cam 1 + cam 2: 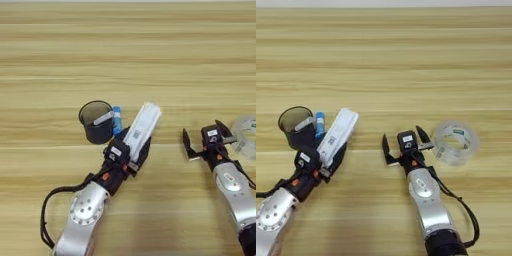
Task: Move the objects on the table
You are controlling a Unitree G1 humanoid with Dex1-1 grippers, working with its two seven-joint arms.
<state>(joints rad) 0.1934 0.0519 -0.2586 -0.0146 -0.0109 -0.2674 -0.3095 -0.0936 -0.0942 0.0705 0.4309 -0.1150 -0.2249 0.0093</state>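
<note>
cassette held beside the cup

the left gripper clamps a flat white rectangular test cassette, just right of the small black mesh cup and short blue tube. far right of the cup, the right gripper rests, fingers spread.

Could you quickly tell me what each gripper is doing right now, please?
Left gripper: shut on the white test cassette.
Right gripper: open, holding nothing, beside the tape roll.
</note>
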